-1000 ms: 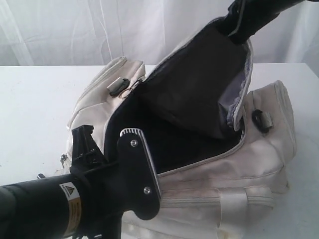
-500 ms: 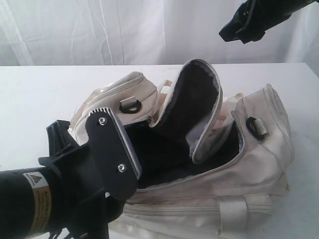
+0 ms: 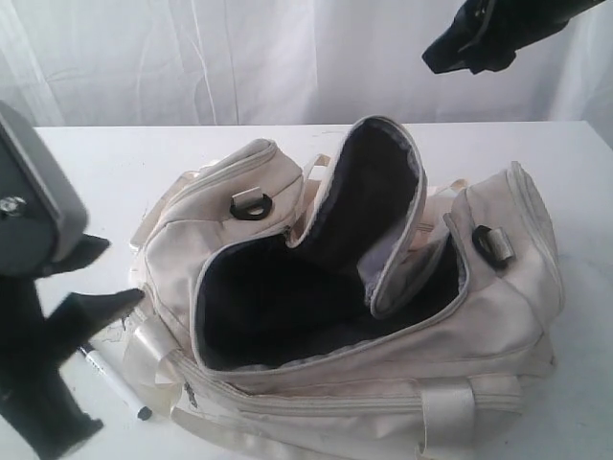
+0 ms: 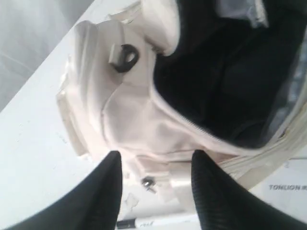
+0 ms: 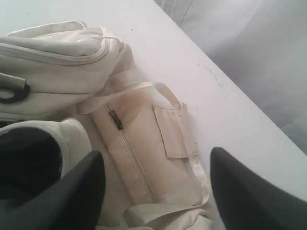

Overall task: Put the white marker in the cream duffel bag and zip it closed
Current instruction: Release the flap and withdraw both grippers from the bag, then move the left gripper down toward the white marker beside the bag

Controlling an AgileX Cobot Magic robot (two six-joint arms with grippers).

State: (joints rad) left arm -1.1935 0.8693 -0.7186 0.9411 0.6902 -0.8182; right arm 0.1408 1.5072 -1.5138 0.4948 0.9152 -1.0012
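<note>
**A:** Change over the last second?

**B:** Both jaws let go. The right jaws, wide open and empty, now hang high above the large soft cream fabric duffel bag [image 3: 383, 369]. Its dark-lined top flap [image 3: 369, 192] was held up before and still stands up above the open mouth. The left jaws, open and empty, have backed off past the bag's end.

**A:** Marker?

**B:** The slim white pen-like marker with a black cap [image 3: 115, 380] lies on the white bench [image 3: 96, 172] just beside that end, outside the bag. Judgement: pick-up comes next; zipping not yet begun.
</note>
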